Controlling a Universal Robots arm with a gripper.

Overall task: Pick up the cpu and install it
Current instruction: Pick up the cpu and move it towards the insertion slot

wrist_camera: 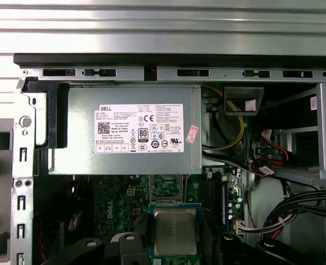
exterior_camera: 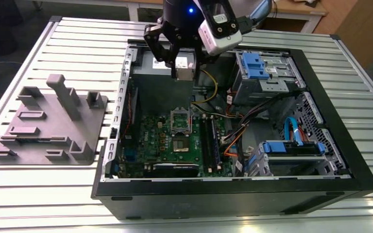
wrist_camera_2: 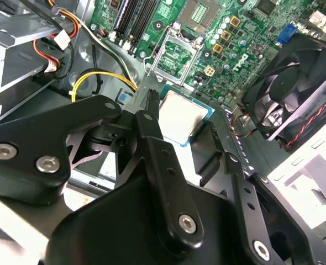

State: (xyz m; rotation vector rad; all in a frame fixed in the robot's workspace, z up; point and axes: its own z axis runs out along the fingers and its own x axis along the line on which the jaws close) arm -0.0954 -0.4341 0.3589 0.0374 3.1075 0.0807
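Cpu (wrist_camera: 175, 232) is clamped flat in my closed gripper (exterior_camera: 184, 72); the open socket (wrist_camera_2: 177, 58) lies below it and a little ahead, well apart.

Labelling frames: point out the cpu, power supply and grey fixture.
cpu (wrist_camera: 175, 232): first wrist view, metal top's centre.
power supply (wrist_camera: 138, 128): first wrist view, white label.
grey fixture (exterior_camera: 63, 94): exterior view, tallest post.

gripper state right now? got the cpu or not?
gripper: closed, holding the cpu above the open computer case.
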